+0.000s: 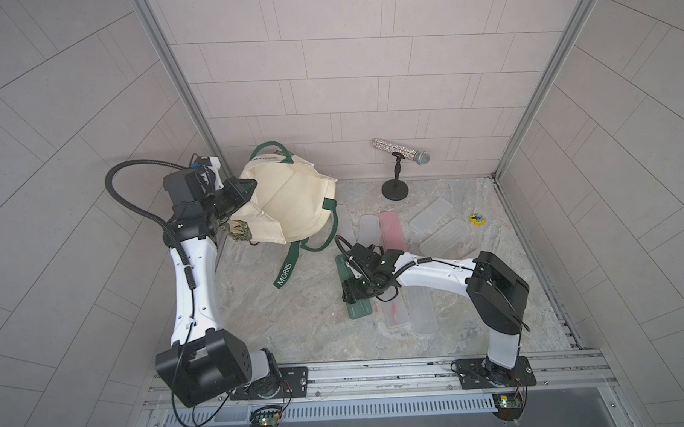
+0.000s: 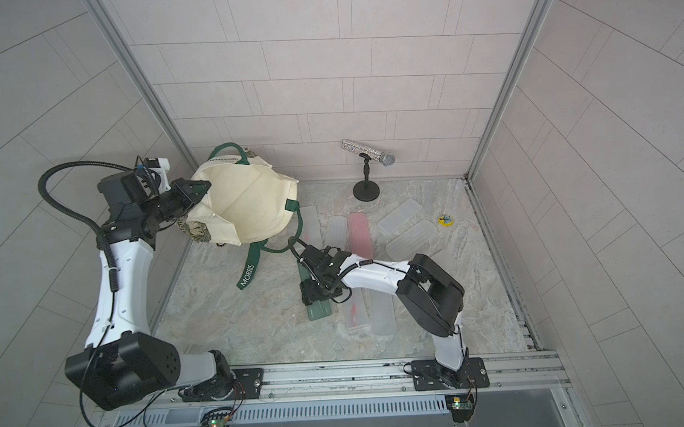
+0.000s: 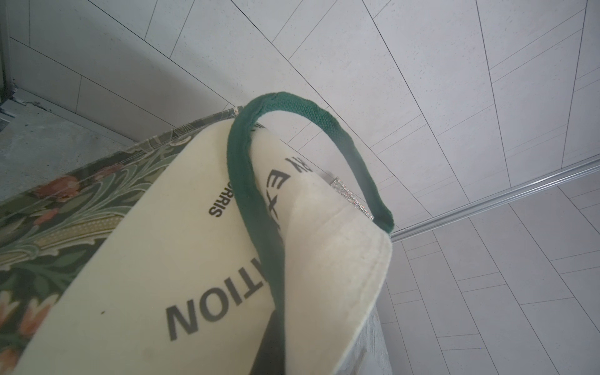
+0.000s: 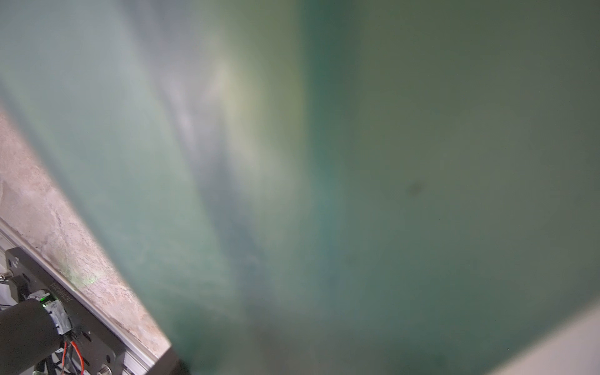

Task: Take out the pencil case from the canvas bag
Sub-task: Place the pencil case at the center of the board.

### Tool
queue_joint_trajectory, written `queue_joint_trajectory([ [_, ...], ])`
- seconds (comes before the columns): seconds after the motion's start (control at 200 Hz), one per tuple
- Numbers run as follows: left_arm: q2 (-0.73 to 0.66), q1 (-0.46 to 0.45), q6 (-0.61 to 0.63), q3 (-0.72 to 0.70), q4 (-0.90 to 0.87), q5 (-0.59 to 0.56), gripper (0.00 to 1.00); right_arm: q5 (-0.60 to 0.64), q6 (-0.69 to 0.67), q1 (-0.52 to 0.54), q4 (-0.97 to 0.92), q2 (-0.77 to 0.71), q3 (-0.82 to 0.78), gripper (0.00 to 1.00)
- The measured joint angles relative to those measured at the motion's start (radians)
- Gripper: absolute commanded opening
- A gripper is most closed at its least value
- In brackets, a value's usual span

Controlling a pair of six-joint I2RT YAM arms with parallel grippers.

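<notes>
Pale tiled walls point(image 1: 327, 66) close this booth on three sides, with thin dark seams between the panels. A black mic stand point(image 1: 395, 189) with a round foot sits on the floor point(image 1: 297, 329), close under the back wall. A glittery mic point(image 1: 401, 151) is clipped level across its top. Behind the stand, a metal post point(image 1: 179, 91) rises in each back corner. The floor is marbled grey-beige stone. Well in front of the stand, a metal rail point(image 1: 377, 371) edges the floor, with a slotted strip point(image 1: 378, 408) beyond. The light is soft and even, with faint shadows.
</notes>
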Motion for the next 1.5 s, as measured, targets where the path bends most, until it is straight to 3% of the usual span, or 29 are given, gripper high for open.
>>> queue_joint_trajectory([
  [0.23,0.000,0.005,-0.031,0.000,0.021,-0.001,0.00,-0.037,0.033,0.003,0.013,0.068,0.037,0.59],
  [0.435,-0.002,0.010,-0.070,-0.013,0.066,-0.010,0.00,-0.045,0.069,0.002,0.040,0.080,0.040,0.64],
  [0.731,-0.002,0.011,-0.114,-0.013,0.097,-0.011,0.00,-0.035,0.081,0.003,0.069,0.076,0.027,0.87],
  [0.891,-0.002,0.011,-0.142,-0.014,0.117,-0.010,0.00,-0.022,0.079,0.002,0.083,0.059,0.009,0.93],
  [1.086,-0.002,0.011,-0.165,-0.014,0.134,-0.009,0.00,-0.019,0.076,-0.002,0.091,0.011,-0.024,0.94],
  [1.341,-0.001,0.011,-0.197,-0.018,0.151,-0.007,0.00,-0.018,0.089,-0.040,0.179,-0.161,-0.050,0.93],
  [1.496,0.000,0.011,-0.225,-0.031,0.174,-0.005,0.00,-0.019,0.123,-0.077,0.299,-0.225,-0.049,0.85],
])
